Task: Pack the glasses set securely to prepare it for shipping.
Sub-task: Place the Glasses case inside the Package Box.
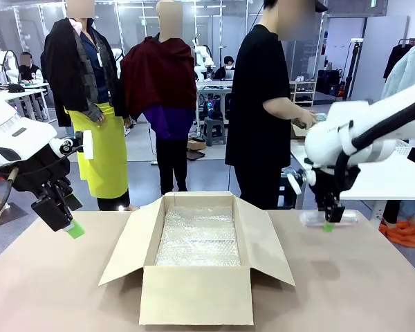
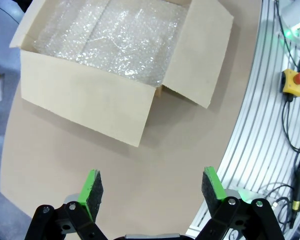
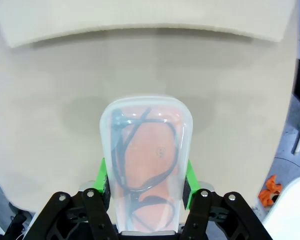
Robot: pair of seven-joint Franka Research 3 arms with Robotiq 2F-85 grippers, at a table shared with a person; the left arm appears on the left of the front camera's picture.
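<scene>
R arm reaches in from the side, wrist bent down, right gripper [image 1: 330, 220] [image 3: 146, 175] pointing near-straight at the beige table [image 1: 55, 290] [image 3: 50, 100]. Green pads are clamped on the long sides of the translucent oblong case [image 1: 349, 218] [image 3: 146, 145], dark glasses inside. Case is flat btwn the fingers, long axis crosswise to the squeeze, rounded end poking out past the fingertips in the wrist view. Resting or just lifted? Just lifted. L arm hangs low, left gripper [image 1: 69, 225] [image 2: 153, 186] tilted down & inward, jaws spread wide, nothing btwn. Ahead of it sits the open brown cardboard box [image 1: 194, 297] [image 2: 90, 100], flaps out, w/ a clear bubble-wrap sheet [image 1: 199, 238] [image 2: 115, 35] lining the bottom.
</scene>
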